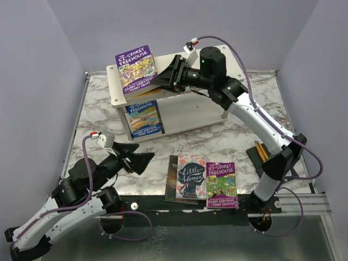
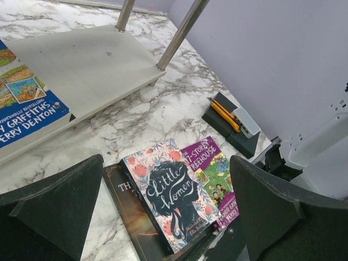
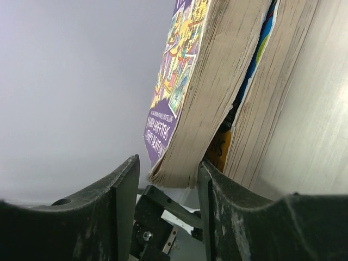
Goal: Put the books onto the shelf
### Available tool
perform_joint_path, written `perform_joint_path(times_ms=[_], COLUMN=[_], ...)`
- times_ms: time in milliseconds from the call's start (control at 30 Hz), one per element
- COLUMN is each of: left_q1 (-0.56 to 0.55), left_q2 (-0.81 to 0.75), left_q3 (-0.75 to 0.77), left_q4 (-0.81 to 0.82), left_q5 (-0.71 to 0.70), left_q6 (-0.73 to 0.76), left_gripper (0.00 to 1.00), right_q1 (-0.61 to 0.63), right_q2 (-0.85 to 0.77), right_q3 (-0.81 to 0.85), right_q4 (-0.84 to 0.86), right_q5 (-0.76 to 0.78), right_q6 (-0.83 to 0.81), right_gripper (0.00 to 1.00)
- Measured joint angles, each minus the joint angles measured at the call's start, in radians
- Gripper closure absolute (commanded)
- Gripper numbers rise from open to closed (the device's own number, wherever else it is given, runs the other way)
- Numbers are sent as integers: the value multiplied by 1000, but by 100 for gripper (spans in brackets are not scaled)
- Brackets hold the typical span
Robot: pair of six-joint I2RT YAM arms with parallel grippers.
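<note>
The right gripper (image 3: 167,166) is at the shelf's (image 1: 190,111) top board, its fingers parted loosely around a corner of the purple book (image 1: 136,69) lying there. A blue book (image 1: 144,119) lies on the lower tier. In front of the shelf lie three books (image 1: 190,175), with the left gripper (image 2: 166,160) spread wide beside them.

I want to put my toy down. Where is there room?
Bare: lower shelf board right of the blue book; marble between it and the three front books. Crowded: top board, with the purple book and right gripper.
</note>
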Motion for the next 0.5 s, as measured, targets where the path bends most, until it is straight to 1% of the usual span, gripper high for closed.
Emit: perform_joint_path(times_ms=[200, 500], left_q1=[0, 0], left_q2=[1, 3], left_q3=[0, 0], left_q4=[0, 0], left_q5=[-3, -6], left_q6=[0, 0], left_gripper=[1, 1], right_q1=[0, 0], right_q2=[-41, -110], right_q3=[-8, -13], right_q4=[-34, -81], right_q5=[58, 179], right_q6=[-45, -134], right_gripper=[48, 48])
